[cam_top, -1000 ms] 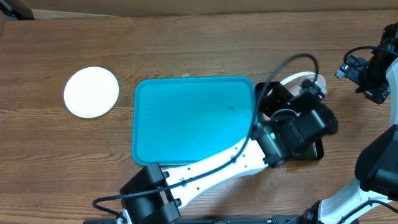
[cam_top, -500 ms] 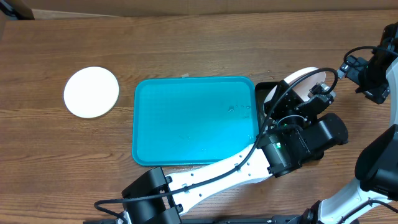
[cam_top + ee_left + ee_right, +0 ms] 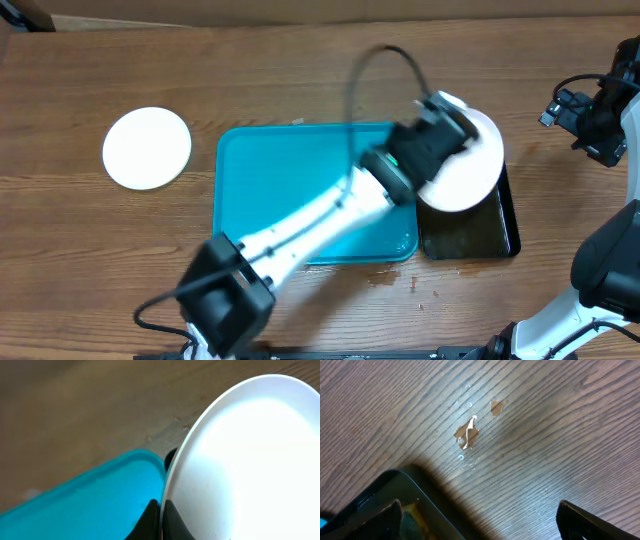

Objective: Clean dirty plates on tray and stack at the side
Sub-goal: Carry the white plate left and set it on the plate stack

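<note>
My left gripper is shut on the rim of a white plate, one finger on each face. In the overhead view that plate hangs over the far end of the black tray, at the right edge of the turquoise tray, which holds no plates. A second white plate lies on the table to the tray's left. My right gripper is open with nothing between its fingers, above bare wood beside the black tray's corner.
The narrow black tray sits right of the turquoise one. A small puddle lies on the wood near its corner, and drops sit in front of the trays. The right arm stays at the table's right edge.
The left arm has moved slightly to the left and lower, keeping the white plate over the black tray's far end. The right arm has not moved.
</note>
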Controlling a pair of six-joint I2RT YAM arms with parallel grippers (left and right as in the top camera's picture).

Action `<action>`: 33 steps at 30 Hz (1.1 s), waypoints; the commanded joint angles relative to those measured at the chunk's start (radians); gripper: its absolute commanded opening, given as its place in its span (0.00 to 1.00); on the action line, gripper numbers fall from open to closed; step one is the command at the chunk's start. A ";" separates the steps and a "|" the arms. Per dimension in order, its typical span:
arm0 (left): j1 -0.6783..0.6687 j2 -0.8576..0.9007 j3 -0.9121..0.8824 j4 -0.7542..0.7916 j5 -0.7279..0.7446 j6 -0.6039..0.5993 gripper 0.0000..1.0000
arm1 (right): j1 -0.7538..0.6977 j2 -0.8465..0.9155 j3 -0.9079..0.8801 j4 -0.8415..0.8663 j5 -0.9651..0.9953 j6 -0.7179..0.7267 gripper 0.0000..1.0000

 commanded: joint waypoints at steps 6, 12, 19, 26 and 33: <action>0.616 -0.006 0.022 -0.108 0.945 -0.158 0.04 | -0.002 -0.013 0.006 0.006 -0.001 0.003 1.00; 1.033 -0.006 0.022 -0.351 0.872 -0.149 0.04 | -0.002 -0.013 0.006 0.006 -0.001 0.003 1.00; 1.368 -0.006 -0.023 -0.435 0.749 -0.113 0.04 | -0.002 -0.013 0.006 0.006 -0.001 0.003 1.00; 1.546 -0.006 -0.182 -0.324 0.686 -0.113 0.04 | -0.002 -0.013 0.006 0.006 -0.001 0.003 1.00; 1.600 -0.006 -0.321 -0.106 0.685 -0.126 0.04 | -0.002 -0.013 0.006 0.006 -0.001 0.003 1.00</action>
